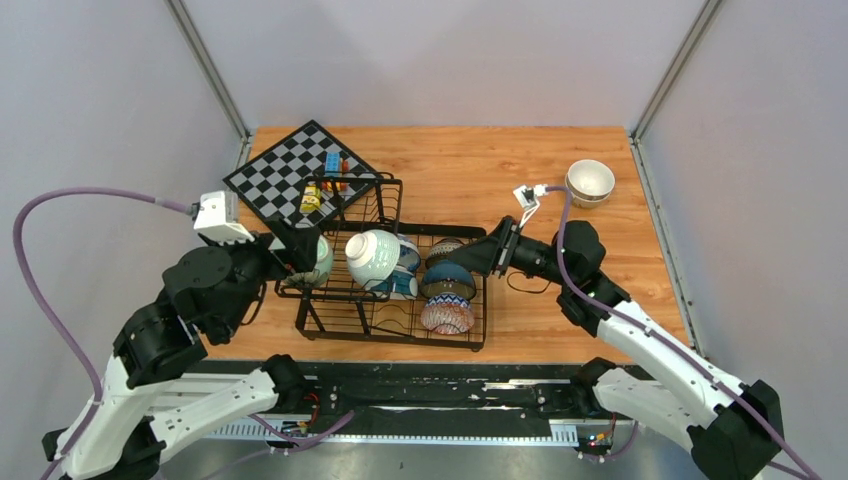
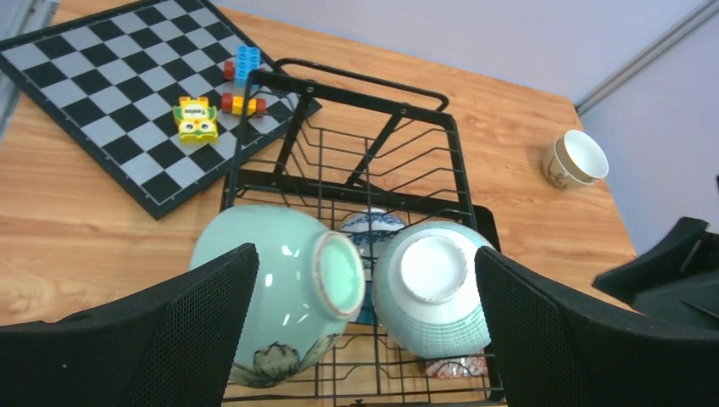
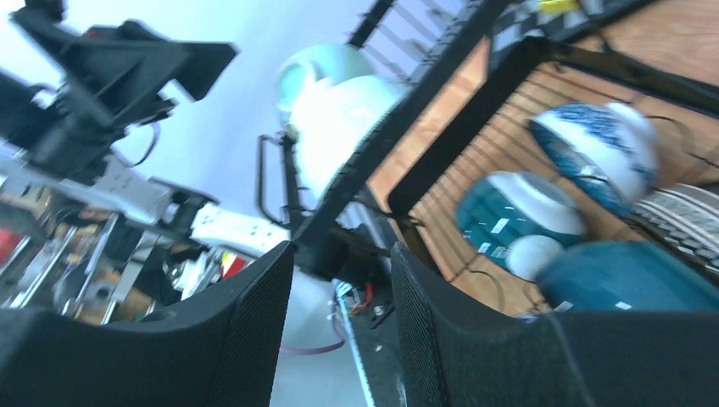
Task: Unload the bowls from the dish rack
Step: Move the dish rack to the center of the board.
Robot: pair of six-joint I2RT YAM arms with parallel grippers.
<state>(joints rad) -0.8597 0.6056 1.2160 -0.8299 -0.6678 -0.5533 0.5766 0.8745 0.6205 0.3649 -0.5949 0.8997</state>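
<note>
Left gripper (image 2: 365,256) stood wide open at the rack's (image 1: 340,315) left end, holding nothing. The mint bowl (image 2: 275,297) lay tipped on its side between the fingers, close against the left one (image 2: 169,339), foot ring toward my camera; I could not tell whether they touched. Just beside it sat a white bowl (image 2: 432,288), bottom up, and a blue-white bowl (image 2: 370,227) showed behind the two. Right gripper (image 3: 341,250) was at the rack's right end, fingers parted by a narrow gap with nothing in it; that view was blurred. From above I saw it over a teal bowl (image 1: 448,283), with a pink bowl (image 1: 447,316) nearer the arms. Two stacked cream bowls (image 1: 590,182) sat open side up on the table (image 1: 480,170), far right, well apart from the rack. Chessboard (image 1: 275,175) with blocks (image 1: 325,180) lay far left, beside the rack's tall section.
</note>
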